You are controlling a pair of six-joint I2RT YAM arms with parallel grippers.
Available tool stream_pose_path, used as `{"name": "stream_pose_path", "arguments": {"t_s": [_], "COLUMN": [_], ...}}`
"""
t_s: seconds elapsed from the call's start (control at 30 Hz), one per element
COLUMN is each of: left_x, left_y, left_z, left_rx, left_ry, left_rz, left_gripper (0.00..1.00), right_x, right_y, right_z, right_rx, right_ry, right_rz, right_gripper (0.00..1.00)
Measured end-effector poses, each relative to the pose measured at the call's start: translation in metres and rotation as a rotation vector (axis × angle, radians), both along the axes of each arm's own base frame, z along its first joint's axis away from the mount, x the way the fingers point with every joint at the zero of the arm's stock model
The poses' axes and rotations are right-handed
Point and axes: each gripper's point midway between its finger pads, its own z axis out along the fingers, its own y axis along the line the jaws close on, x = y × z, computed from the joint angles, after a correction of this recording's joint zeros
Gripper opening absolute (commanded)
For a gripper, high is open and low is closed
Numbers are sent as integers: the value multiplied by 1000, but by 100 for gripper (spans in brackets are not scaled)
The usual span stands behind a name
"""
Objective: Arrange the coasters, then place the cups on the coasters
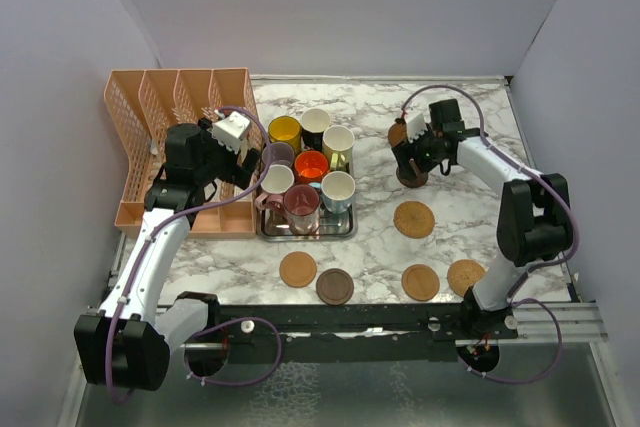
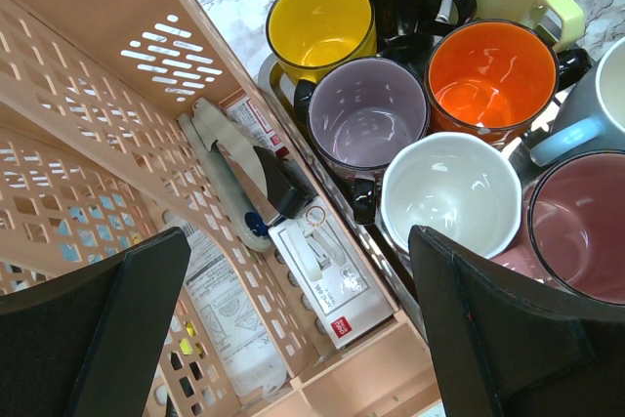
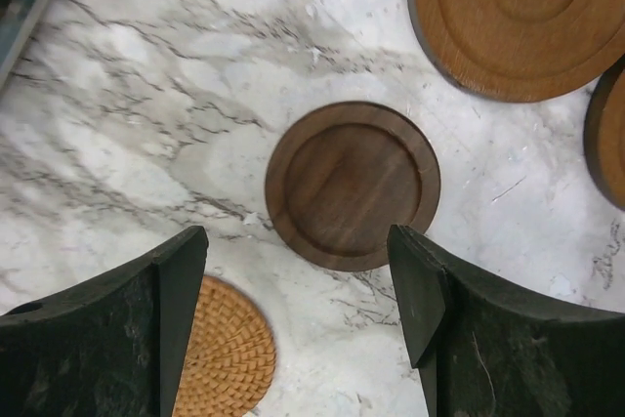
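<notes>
**Coasters** (image 1: pixel 413 218): round discs, all flat on marble table (image 1: pixel 450 107), faces up. No long axis, no heading to report.
- Overhead count: seven.
- Near row, L to R: left tan disc (image 1: pixel 297 269), dark-brown disc (image 1: pixel 334 287), mid-brown disc (image 1: pixel 420 282), right tan disc (image 1: pixel 465 276).
- Woven coaster (image 3: pixel 220 349) farther in, right of centre.
- Dark coaster (image 3: pixel 352 186) directly under R gripper (image 3: pixel 295 233).
- Brown disc (image 1: pixel 397 134) just far of it, partly hidden by gripper.
- R wrist view shows four discs near the fingers.

**Cups** (image 1: pixel 311 165): count eight, all upright, mouths up, packed on steel tray (image 1: pixel 305 235), left of centre, beside peach mesh organiser (image 1: pixel 170 107).
- Far row, L to R: yellow cup (image 1: pixel 285 130), black cup (image 1: pixel 316 123), cream cup (image 1: pixel 338 140).
- Mid row: purple cup (image 1: pixel 277 155), orange cup (image 2: pixel 488 75).
- Near row: pink-white cup (image 1: pixel 277 179), maroon cup (image 1: pixel 301 200), light-blue cup (image 1: pixel 338 188).
- Cream cup handle points near. Light-blue cup handle points left, toward pink-white cup. Other handles: cannot tell reliably.
- No cup on a coaster yet.

**L gripper** (image 2: pixel 298 236): fingers spread wide, nothing between them. Hangs over the organiser/tray boundary.

**R gripper**: fingers apart, empty. Dark coaster lies on table between the fingertips, untouched as far as visible.
</notes>
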Motion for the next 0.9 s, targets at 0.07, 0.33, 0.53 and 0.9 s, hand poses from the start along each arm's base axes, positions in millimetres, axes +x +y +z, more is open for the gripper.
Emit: {"name": "stream_pose_path", "arguments": {"t_s": [0.07, 0.33, 0.53, 0.9], "left_x": [0, 0, 0, 0], "left_y": [0, 0, -1, -3], "left_z": [0, 0, -1, -1], "left_rx": [0, 0, -2, -7], "left_ry": [-1, 0, 4, 5], "left_rz": [0, 0, -4, -14], "left_gripper": [99, 99, 99, 99], "right_x": [-2, -48, -93, -123], "right_y": [6, 28, 20, 4], "right_z": [18, 44, 15, -26], "right_rx": [34, 77, 34, -26], "right_ry": [-32, -90, 2, 118], "right_rz": [20, 148, 202, 197], "right_gripper": [76, 75, 72, 71]}}
